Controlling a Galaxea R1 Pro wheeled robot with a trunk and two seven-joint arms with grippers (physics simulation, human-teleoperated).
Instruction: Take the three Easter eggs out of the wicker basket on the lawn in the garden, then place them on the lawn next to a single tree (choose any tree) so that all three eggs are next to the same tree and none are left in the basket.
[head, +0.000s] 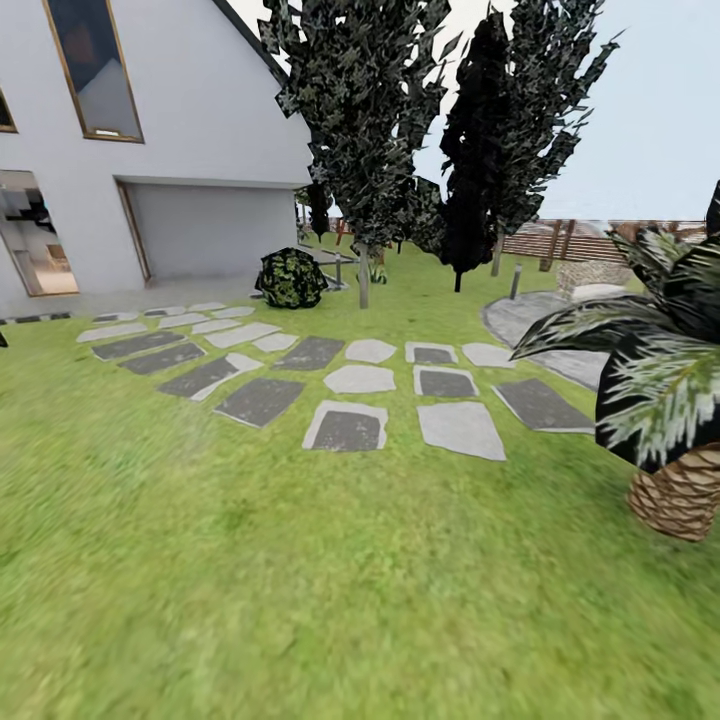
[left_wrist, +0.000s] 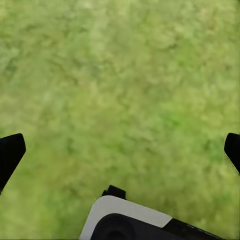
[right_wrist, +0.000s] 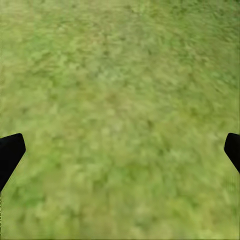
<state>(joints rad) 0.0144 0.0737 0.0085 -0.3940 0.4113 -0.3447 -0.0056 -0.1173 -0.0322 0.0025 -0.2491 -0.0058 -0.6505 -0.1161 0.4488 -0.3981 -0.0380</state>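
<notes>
Two dozen or so paving slabs (head: 345, 428): laid in rows across the middle of the lawn (head: 300, 600), head view.
Tree (head: 364, 270): pale trunk seen at the lawn's far edge, behind the slabs, beside a round bush (head: 291, 278).
Palm (head: 680, 490): scaly trunk at the lawn's right edge.
House (head: 200, 150): white, far left.
Fence (head: 560, 243): brown slats, far right.
Left gripper (left_wrist: 120, 150): fingers spread wide over bare grass, nothing held; a white and black part of the robot (left_wrist: 130, 222) is seen beneath.
Right gripper (right_wrist: 120, 150): fingers spread wide over grass, nothing held.
</notes>
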